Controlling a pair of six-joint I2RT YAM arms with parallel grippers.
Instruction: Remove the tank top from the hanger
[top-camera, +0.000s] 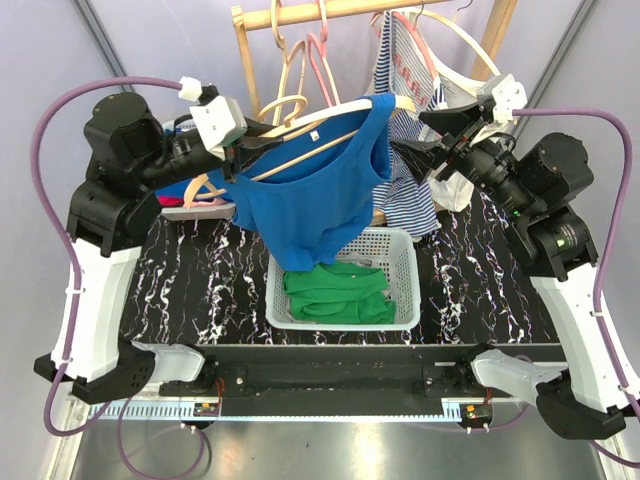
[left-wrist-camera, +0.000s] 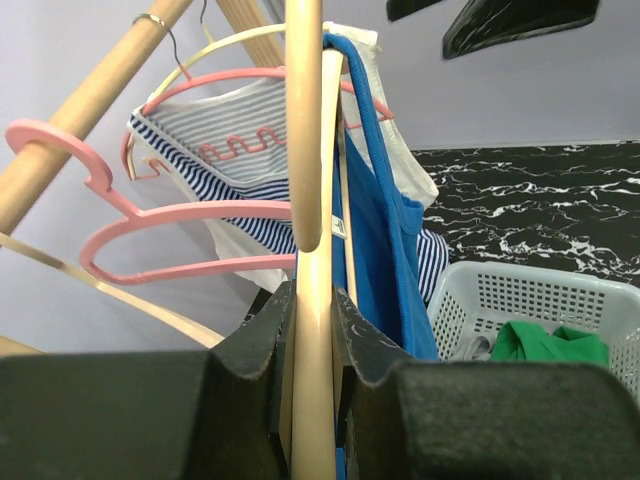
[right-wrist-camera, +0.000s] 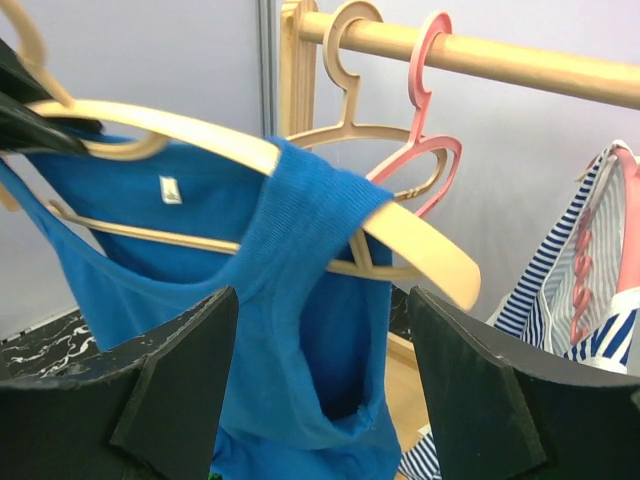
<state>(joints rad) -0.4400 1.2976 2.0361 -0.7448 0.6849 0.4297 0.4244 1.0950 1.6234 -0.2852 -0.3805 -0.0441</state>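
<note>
My left gripper (left-wrist-camera: 310, 330) is clamped narrow on the wooden hanger (top-camera: 325, 113), holding it tilted in the air above the far edge of the table (top-camera: 200, 280). The blue tank top (top-camera: 310, 200) hangs on it, one strap looped over the hanger's free end, and its hem droops over the back rim of the white basket (top-camera: 405, 250), where a green garment (top-camera: 335, 295) lies. My right gripper (right-wrist-camera: 320, 300) stands wide, both fingers just to the right of that strap. Whether they touch the cloth I can't quite tell.
</note>
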